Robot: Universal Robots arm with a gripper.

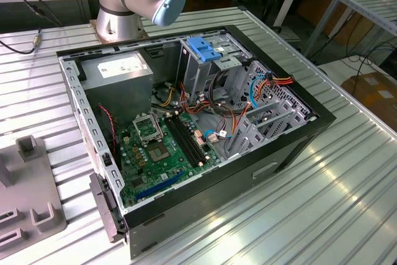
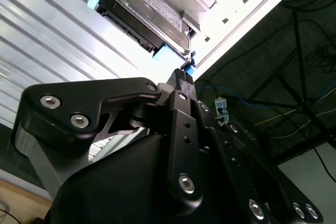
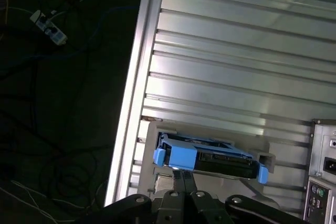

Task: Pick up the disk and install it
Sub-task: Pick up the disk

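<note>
Your gripper (image 3: 184,178) has its two black fingers pressed together with nothing between them, and the things around it are these. The ribbed metal table (image 3: 236,51) stretches away beyond the fingertips. Off to one side of the tool the table's edge drops to a dark floor with loose cables (image 3: 52,129) and a power strip (image 3: 48,29). On the tool's other side stands the back panel of the computer case (image 3: 321,171). In the exterior view that case (image 1: 291,153) lies open on the table, showing its green motherboard (image 1: 164,147), the grey power-supply box (image 1: 118,69) and a blue bracket (image 1: 205,48) atop the metal cage (image 1: 205,76). A grey holder (image 3: 220,132) sits on the table straight ahead of the tool, its wall rising on the side away from your fingers. The disk (image 3: 220,162) rests in that holder, just beyond the fingertips (whether they touch it, you cannot tell from either wrist view). It is a flat rectangular drive. The first wrist view shows its dark thin edge, with blue rails (image 3: 176,157) capping the ends. The second wrist view shows its silver-grey face with a white printed label.
</note>
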